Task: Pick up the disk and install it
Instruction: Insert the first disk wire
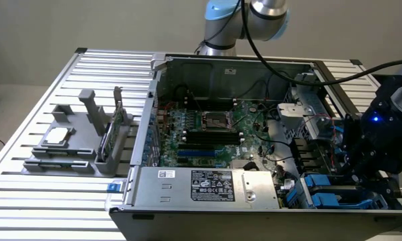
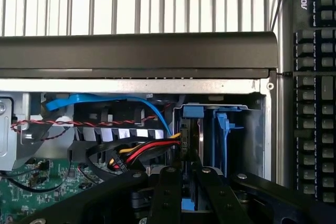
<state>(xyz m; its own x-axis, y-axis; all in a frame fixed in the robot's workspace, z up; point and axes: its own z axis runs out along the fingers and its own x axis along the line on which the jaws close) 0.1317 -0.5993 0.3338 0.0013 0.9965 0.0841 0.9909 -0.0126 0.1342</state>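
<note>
1. In the exterior view we see an open computer case (image 1: pixel 154 100) lying on a slatted metal surface (image 1: pixel 46 201).
2. Inside it the green board (image 1: pixel 208 135) lies flat. A silver power box (image 1: pixel 208 187) with a label sits at the near edge of the case.
3. On the exterior view's left, beside the case, a grey holder (image 1: pixel 70 150) stands on the surface. It carries a small square chip (image 1: pixel 58 134) and a thin green card (image 1: pixel 118 125), which stands on its edge.
4. The arm (image 1: pixel 254 12) comes from behind the case. The black claw (image 1: pixel 359 182) reaches down into the drive bay at the case's near corner, on the exterior view's right.
5. Under the claw, blue rails (image 1: pixel 321 193) show in this bay. From this view we cannot tell which of them belong to the disk.
6. In the wrist view the claw (image 2: pixel 188 182) points into the same bay, under the dark rim (image 2: pixel 136 51) of the case.
7. The disk (image 2: pixel 191 135) stands on its edge in the bay, straight in front of the claw. It has a blue cap at its far end, and another blue rail (image 2: pixel 221 129) is just beside it.
8. The two fingers (image 2: pixel 166 192) stand close together, with a blue piece of the disk between them. The claw looks clenched on the disk.
9. Red, yellow and black wires (image 2: pixel 149 151) and a blue cable (image 2: pixel 105 101) run just beside the disk.
10. Outside the case wall a black keyboard (image 2: pixel 315 77) lies on the surface.
</note>
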